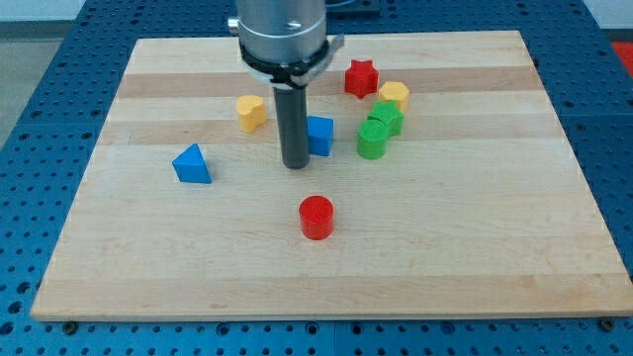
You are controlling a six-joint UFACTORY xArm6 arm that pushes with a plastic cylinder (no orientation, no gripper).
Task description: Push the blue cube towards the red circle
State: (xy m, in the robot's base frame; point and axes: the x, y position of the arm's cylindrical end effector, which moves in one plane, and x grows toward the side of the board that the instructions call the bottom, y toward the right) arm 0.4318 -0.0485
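The blue cube (320,135) sits near the board's middle, a little toward the view's top. The red circle (316,218), a short cylinder, stands below it toward the view's bottom. My tip (295,164) rests on the board just left of the blue cube, touching or nearly touching its left side; the rod hides part of that side. The red circle is below and slightly right of my tip, well apart from it.
A blue triangle (192,164) lies at the left. A yellow block (251,112) sits upper left of the rod. A red star (361,78), a yellow block (394,97) and two green blocks (379,132) cluster right of the cube. The wooden board (475,247) ends at blue table edges.
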